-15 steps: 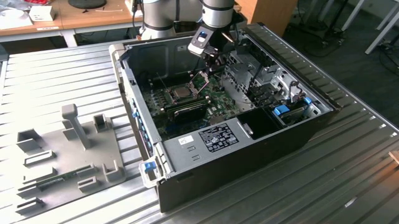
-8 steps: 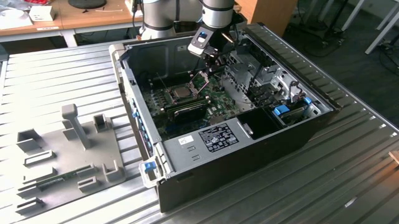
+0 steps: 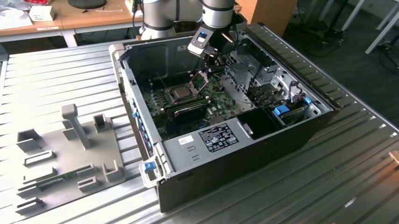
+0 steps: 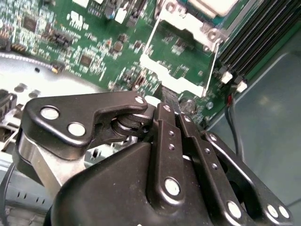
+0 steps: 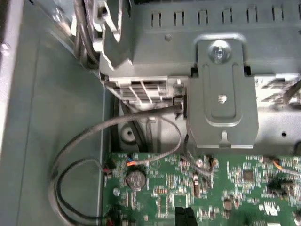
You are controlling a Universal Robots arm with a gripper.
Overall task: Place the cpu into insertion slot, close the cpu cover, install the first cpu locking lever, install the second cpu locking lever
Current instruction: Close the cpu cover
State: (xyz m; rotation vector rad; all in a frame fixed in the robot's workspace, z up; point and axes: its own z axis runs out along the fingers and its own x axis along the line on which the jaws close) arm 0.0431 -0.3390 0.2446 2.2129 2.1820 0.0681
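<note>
A grey jig (image 3: 68, 154) lies on the ribbed table (image 3: 324, 186), at the exterior view's left of the open case (image 3: 206, 163). Inside, past the label (image 3: 218, 136), the cpu (image 3: 182, 94) sits flat in the slot (image 3: 193, 98) on the green board (image 3: 215, 106). Beyond it the cover (image 3: 201, 80) stands tilted up, not closed. The gripper (image 3: 210, 65) hangs just behind the cover. In the second wrist view its jaws are drawn narrow, almost together, the tip (image 4: 168, 96) right at the cover's free edge (image 4: 169, 75). They do not pinch it. Farther off there lie the cpu (image 4: 211, 4) and the black memory slots (image 4: 254, 37).
</note>
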